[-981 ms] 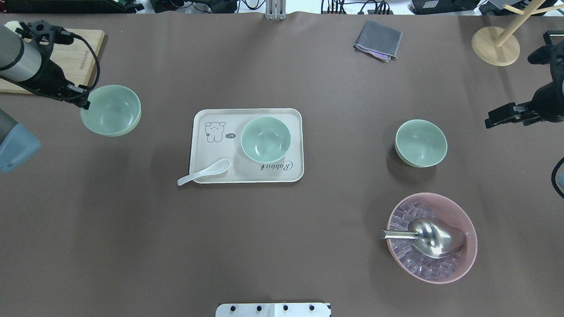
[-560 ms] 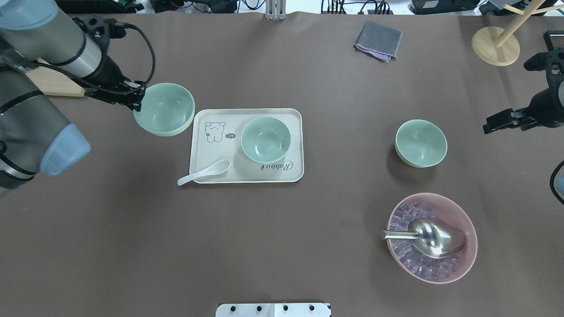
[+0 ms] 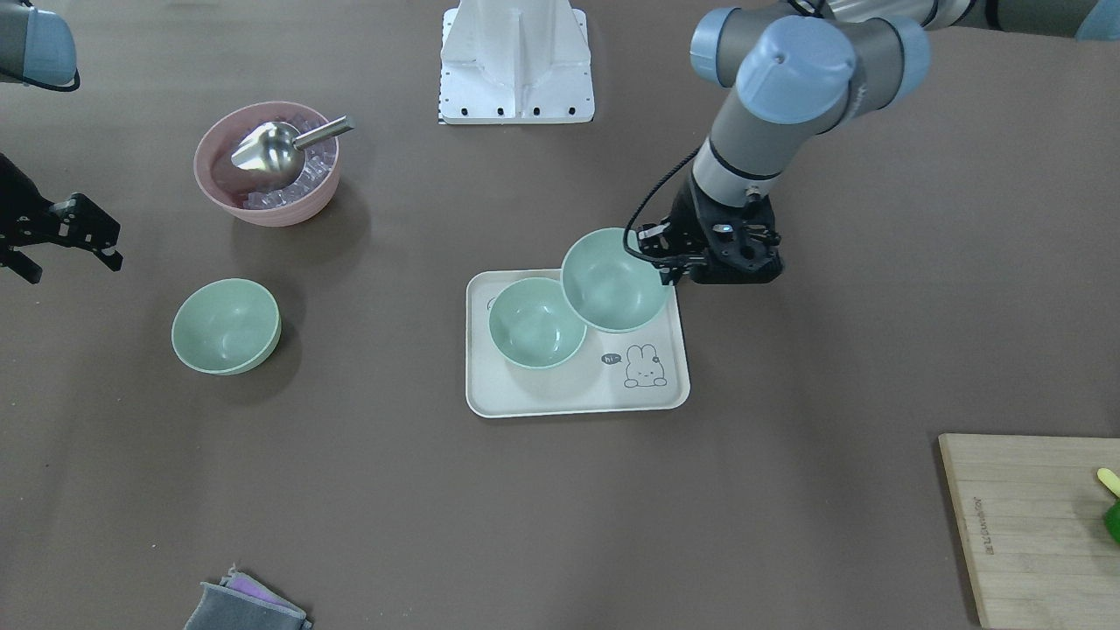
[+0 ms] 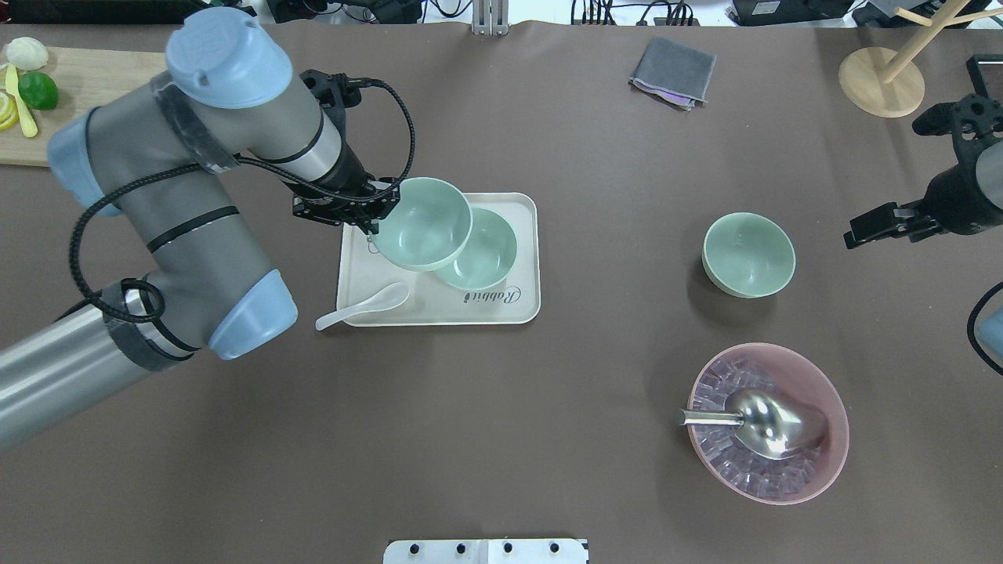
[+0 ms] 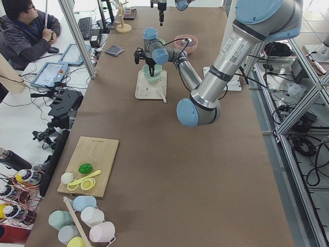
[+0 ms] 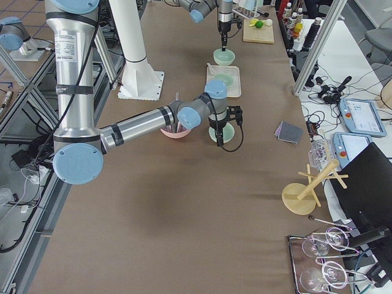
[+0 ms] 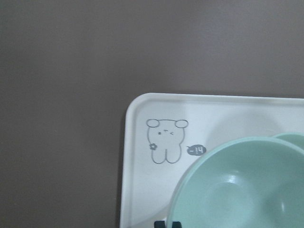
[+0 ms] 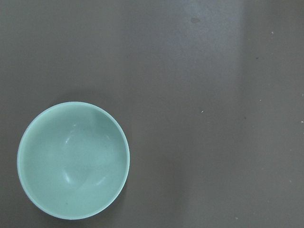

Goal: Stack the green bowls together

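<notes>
My left gripper (image 4: 376, 225) is shut on the rim of one green bowl (image 4: 423, 223) and holds it above the cream tray (image 4: 517, 309). It partly overlaps a second green bowl (image 4: 490, 254) that sits on the tray. The left wrist view shows the held bowl (image 7: 237, 190) beside the tray's bear drawing. A third green bowl (image 4: 748, 254) stands on the table to the right and also shows in the right wrist view (image 8: 73, 159). My right gripper (image 4: 874, 229) is open and empty, to the right of that bowl.
A white spoon (image 4: 364, 305) lies at the tray's front left corner. A pink bowl (image 4: 831, 470) with ice cubes and a metal scoop (image 4: 772, 423) is at the front right. A grey cloth (image 4: 674, 70), a wooden stand (image 4: 881, 82) and a cutting board (image 4: 86, 78) are at the back.
My left arm has carried its green bowl to the right, from the table's left side to over the tray. The right gripper has shifted slightly towards the third bowl.
</notes>
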